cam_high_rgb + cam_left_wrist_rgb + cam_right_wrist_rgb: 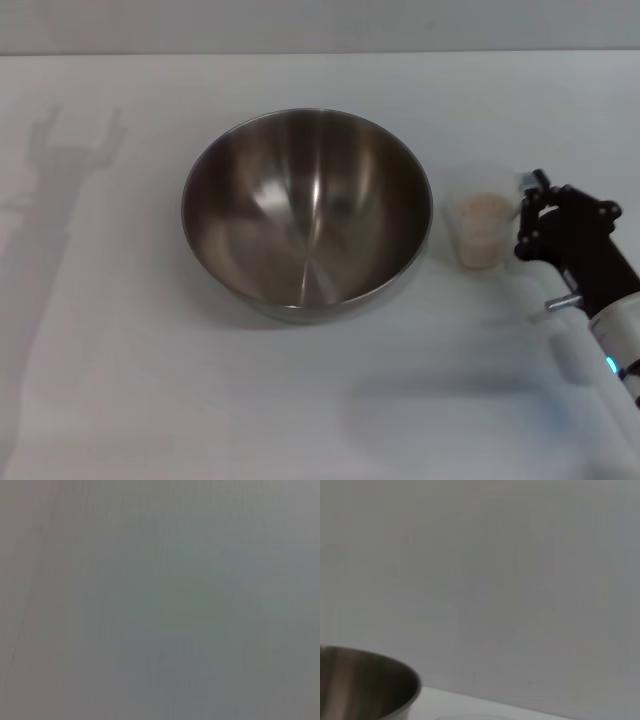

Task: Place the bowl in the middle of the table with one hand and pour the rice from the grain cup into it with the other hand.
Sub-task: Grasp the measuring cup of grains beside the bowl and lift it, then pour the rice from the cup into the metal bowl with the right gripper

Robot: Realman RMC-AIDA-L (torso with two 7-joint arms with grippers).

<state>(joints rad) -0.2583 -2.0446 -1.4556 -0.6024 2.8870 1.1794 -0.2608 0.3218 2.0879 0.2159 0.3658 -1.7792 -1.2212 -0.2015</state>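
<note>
Head view: the wide, shiny stainless-steel bowl (306, 212) sits mid-table, empty. Right gripper (524, 208) touches the small clear plastic grain cup (481, 228) of pale rice (481, 208); whether it grips cannot be told. Next it likely must lift and tip. Left wrist view shows nothing distinct. Right wrist view catches the bowl rim (365, 682).

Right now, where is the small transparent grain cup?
In the head view, the small transparent grain cup stands on the white table, between the steel bowl and the right gripper.

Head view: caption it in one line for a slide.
Right gripper at the rice-filled grain cup, beside the empty steel bowl mid-table.
</note>
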